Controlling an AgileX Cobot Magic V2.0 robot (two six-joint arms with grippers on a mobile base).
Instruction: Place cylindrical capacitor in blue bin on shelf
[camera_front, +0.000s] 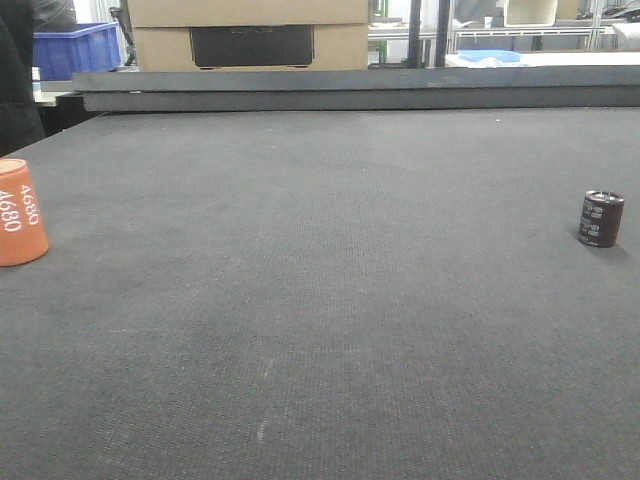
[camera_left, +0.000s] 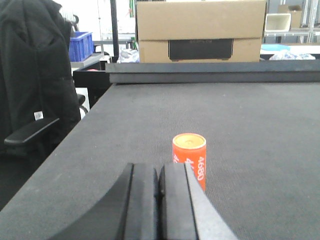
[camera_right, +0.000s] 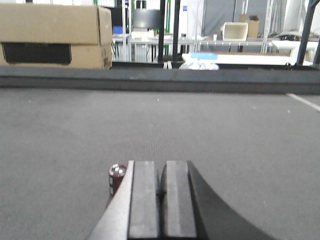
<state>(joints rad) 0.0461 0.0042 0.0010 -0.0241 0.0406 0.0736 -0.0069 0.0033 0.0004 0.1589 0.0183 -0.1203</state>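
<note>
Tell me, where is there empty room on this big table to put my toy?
The whole middle of the dark mat is bare, from the orange cylinder at its left edge to the cylindrical capacitor at its right, and back to the raised ledge. Nowhere on it is crowded; the cardboard box stands behind that ledge.

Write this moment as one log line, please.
cylindrical capacitor: upright on mat, ungrasped | left pincer: shut, empty, short of orange cylinder | right pincer: shut, empty, capacitor just ahead
</note>
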